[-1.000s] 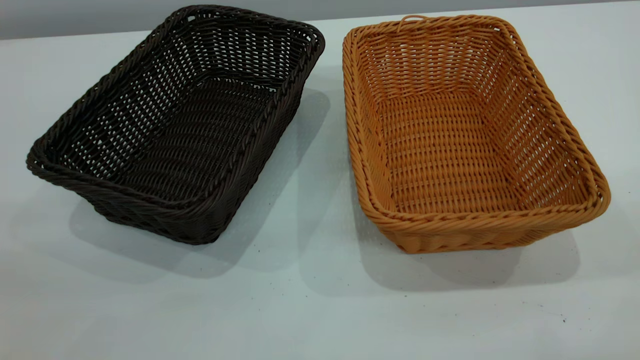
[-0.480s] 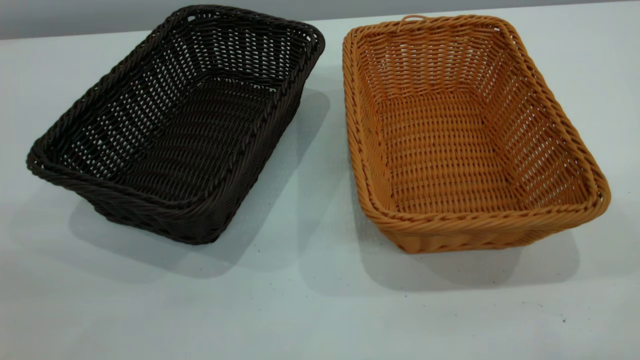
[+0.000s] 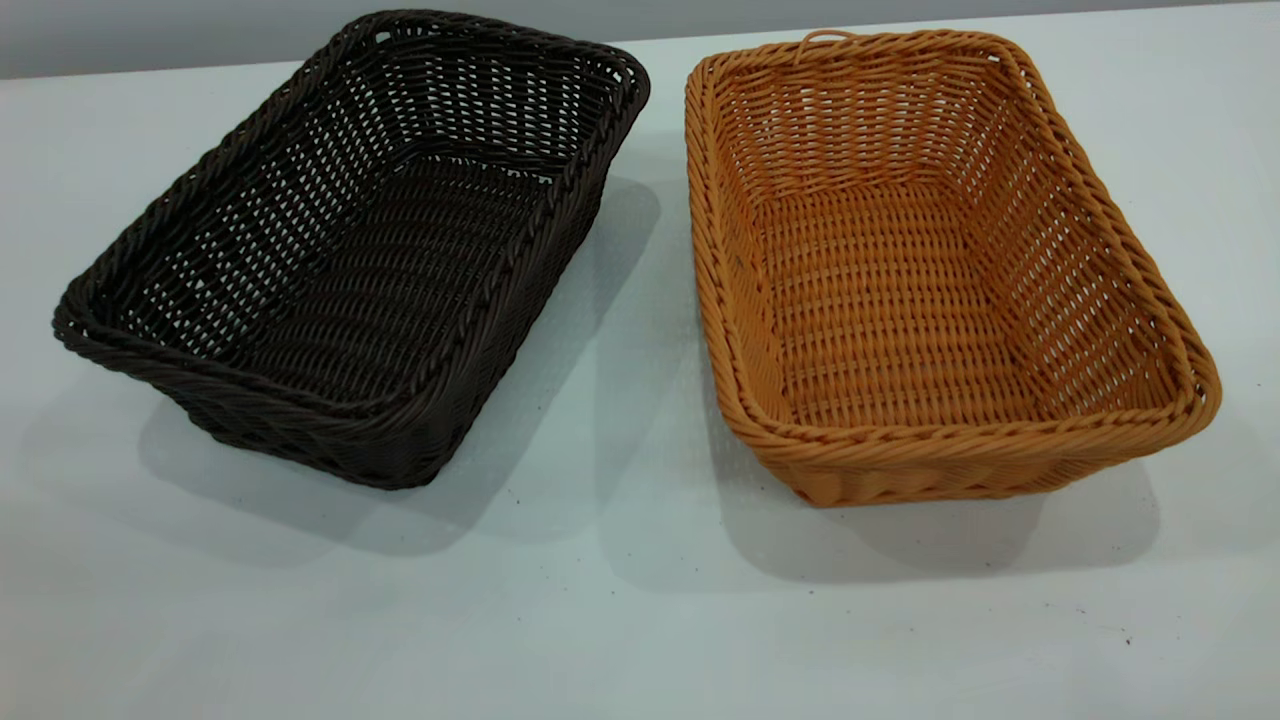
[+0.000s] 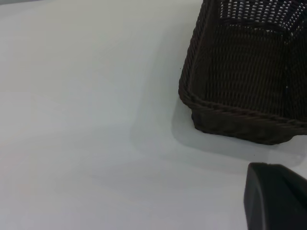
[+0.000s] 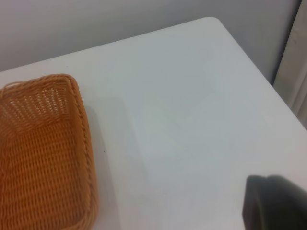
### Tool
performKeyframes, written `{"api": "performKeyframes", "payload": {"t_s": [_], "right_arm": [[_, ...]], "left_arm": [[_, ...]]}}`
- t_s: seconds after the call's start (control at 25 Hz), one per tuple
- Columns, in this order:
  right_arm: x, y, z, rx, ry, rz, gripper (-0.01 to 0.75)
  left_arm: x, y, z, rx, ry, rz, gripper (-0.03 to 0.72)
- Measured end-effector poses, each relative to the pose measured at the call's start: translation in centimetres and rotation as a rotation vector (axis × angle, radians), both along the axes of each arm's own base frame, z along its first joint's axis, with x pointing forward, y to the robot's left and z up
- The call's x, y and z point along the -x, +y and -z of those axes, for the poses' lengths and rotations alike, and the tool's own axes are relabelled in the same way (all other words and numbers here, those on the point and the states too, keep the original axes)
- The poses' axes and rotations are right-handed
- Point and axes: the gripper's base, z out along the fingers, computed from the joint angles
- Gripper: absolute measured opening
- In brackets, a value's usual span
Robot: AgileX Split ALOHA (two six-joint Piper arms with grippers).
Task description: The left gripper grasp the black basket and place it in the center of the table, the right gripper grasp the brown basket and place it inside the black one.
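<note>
Dark brown-black woven wicker basket [image 3: 350,250] and orange-tan wicker basket [image 3: 930,270] sit side by side, apart, on the white surface [image 3: 620,620], looking light and stiff, best pinched at the braided rims; neither tool's opening can be told.

Even, soft light falls from above and behind, bright on the white desk [image 3: 620,620] with no glare. The black basket [image 3: 350,250] and brown basket [image 3: 940,270] throw broad, blurred shadows toward the near side. Both wrist views are softer, with a dark unfocused tool finger at the corner.
</note>
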Motion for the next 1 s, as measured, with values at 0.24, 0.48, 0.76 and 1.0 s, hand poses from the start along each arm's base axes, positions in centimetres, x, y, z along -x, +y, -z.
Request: {"api": "performKeyframes", "payload": {"t_s": [0.24, 0.48, 0.76, 1.0], "right_arm": [[0.0, 0.0, 0.0, 0.001, 0.0, 0.001, 0.0], [0.0, 0.1, 0.0, -0.01, -0.003, -0.007, 0.0], [-0.2, 0.6, -0.1, -0.059, -0.022, -0.041, 0.0], [-0.7, 1.4, -1.3, -0.11, -0.026, -0.131, 0.004]], "left_arm": [[0.0, 0.0, 0.0, 0.005, -0.001, 0.003, -0.001], [0.0, -0.4, 0.0, 0.04, -0.002, 0.023, -0.001], [0.0, -0.4, -0.8, 0.042, -0.031, 0.023, -0.001], [-0.8, -0.6, -3.7, 0.051, 0.043, 0.051, -0.001]]}}
